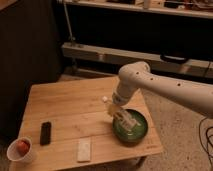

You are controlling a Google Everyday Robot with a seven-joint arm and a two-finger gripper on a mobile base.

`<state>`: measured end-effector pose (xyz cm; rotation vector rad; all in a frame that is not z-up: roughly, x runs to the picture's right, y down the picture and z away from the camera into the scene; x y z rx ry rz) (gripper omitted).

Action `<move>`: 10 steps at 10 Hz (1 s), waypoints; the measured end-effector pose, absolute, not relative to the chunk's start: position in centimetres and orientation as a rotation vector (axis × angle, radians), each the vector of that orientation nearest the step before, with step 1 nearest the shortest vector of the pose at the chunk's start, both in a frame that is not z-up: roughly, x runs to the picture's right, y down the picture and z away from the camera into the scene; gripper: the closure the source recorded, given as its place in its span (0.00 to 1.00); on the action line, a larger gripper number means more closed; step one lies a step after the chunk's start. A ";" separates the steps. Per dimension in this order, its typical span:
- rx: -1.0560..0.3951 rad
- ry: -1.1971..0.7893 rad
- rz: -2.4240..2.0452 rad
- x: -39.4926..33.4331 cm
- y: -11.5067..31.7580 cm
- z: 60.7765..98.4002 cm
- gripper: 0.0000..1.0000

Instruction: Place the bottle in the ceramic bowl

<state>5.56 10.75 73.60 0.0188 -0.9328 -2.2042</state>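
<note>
The dark-green ceramic bowl [142, 134] sits on the wooden table [70, 107] near its front right corner. My gripper [125, 120] reaches down from the white arm on the right and hangs just over the bowl's left half. It is shut on the pale bottle [111, 105]. The bottle lies tilted, with its white-capped end sticking out up and to the left over the bowl's rim. The rest of the bottle is mostly visible between and below the fingers.
A black rectangular device [45, 133] lies at the front left. A flat white block [84, 149] lies near the front edge. A white cup with a red object [20, 150] stands at the front left corner. Dark shelving runs behind the table.
</note>
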 end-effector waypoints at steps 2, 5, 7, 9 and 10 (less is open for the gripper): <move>0.030 -0.918 -2.192 7.5 11.9 73.7 0.86; 0.053 -0.897 -2.163 7.7 11.7 73.8 0.87; 0.048 -0.888 -2.157 8.6 12.3 73.7 0.78; 0.059 -0.883 -2.160 8.2 12.6 74.1 0.70; 0.062 -0.874 -2.151 8.2 12.7 74.2 0.60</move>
